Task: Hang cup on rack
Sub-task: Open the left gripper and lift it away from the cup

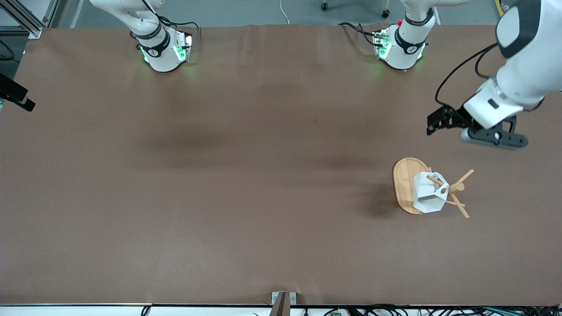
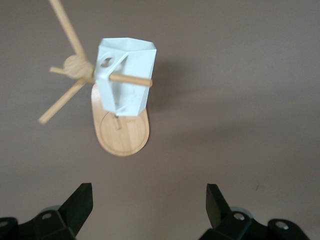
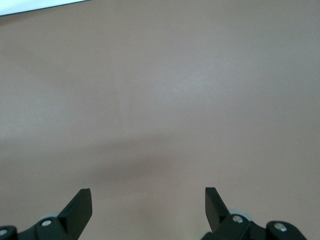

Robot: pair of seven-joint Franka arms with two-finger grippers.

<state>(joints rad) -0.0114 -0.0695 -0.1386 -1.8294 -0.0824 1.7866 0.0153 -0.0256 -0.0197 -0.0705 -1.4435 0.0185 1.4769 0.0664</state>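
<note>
Hanging: cup (image 1: 428,193) on rack (image 1: 406,184), peg through handle hole
Counter (image 1: 219,175): brown, fills frame
Rack: lower right of front view
Left gripper (image 1: 480,131): fingers spread, empty, upper right, above rack
Right gripper (image 3: 148,212): fingers spread, waiting over bare counter
Cup handling: likely light, rigid, slick; take by faceted walls

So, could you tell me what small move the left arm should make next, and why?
Probably just lift the left gripper away and park it. The small white faceted cup hangs on a peg of the light bamboo mug rack, the peg passing through the hole in its handle, and the open left gripper is empty over bare table beside the rack. The right gripper waits, open over bare table.
</note>
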